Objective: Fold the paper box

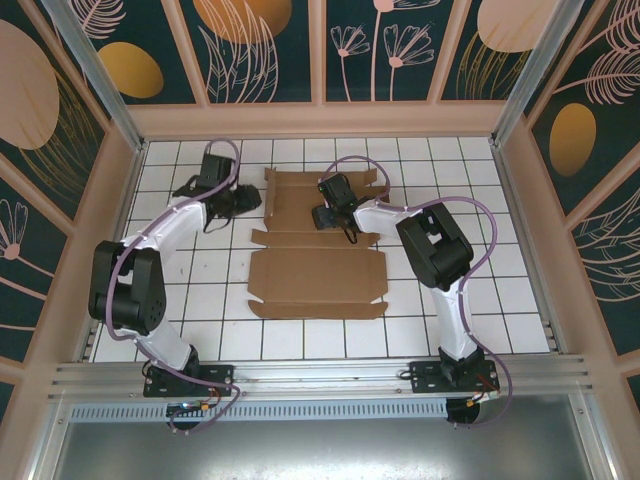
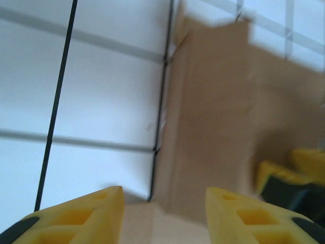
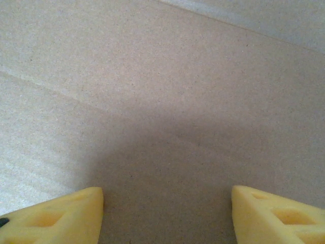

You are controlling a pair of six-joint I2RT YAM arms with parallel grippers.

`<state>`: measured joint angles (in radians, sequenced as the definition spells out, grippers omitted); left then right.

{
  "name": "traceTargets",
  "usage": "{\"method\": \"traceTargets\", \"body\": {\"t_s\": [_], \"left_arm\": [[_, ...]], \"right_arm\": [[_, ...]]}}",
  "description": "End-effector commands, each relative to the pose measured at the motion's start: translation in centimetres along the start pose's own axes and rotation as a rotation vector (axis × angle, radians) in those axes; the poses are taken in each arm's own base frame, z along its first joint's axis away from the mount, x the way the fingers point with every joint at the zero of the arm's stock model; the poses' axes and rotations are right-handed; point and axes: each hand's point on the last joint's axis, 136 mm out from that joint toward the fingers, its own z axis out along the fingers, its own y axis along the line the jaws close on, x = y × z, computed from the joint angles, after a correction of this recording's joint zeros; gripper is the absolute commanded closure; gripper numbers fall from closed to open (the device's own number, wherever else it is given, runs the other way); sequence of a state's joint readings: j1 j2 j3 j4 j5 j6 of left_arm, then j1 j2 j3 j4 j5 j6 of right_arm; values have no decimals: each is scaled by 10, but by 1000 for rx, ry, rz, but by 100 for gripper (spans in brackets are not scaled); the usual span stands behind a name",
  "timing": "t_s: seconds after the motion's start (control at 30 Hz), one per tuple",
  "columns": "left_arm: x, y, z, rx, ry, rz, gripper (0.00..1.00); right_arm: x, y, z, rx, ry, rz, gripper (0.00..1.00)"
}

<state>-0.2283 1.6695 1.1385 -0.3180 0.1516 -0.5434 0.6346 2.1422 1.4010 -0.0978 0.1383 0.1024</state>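
Upper centre, right fingers (image 3: 61, 216) spread wide over the mostly flat paper box (image 1: 315, 280), likely pinning it; left fingers (image 2: 86, 216), parted and empty, faced its edge.

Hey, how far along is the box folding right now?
Barely begun: the paper box lies mostly flat, the far panel's left side flap raised. In hand: right pincer open over its far panel, left pincer open at that panel's left edge. Left: nearly all the folding.
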Motion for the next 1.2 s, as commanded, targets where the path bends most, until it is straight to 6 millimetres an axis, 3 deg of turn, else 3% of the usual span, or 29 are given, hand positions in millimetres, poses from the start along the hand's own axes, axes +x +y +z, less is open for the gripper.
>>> {"method": "traceTargets", "body": {"t_s": [0.0, 0.13, 0.33, 0.47, 0.7, 0.8, 0.87, 1.0, 1.17], "left_arm": [[24, 7, 7, 15, 48, -19, 60], [23, -5, 9, 86, 44, 7, 57], [-37, -39, -17, 115, -82, 74, 46], [-47, -52, 8, 106, -6, 109, 45], [-56, -59, 39, 47, 57, 150, 44], [-51, -55, 53, -21, 96, 188, 45], [-53, -41, 57, -117, 90, 201, 47], [-60, -18, 51, -248, 48, 213, 56], [-57, -2, 49, -287, 53, 207, 79]], "right_arm": [[127, -15, 27, 39, 387, -48, 35], [129, -15, 27, 35, 395, -51, 35], [129, -15, 27, 37, 397, -52, 35], [127, -15, 29, 36, 398, -51, 35], [129, -14, 30, 29, 402, -53, 35], [128, -14, 30, 29, 403, -53, 35], [128, -14, 30, 29, 401, -54, 35], [127, -15, 30, 31, 398, -50, 35], [126, -16, 30, 30, 394, -48, 38]]}}
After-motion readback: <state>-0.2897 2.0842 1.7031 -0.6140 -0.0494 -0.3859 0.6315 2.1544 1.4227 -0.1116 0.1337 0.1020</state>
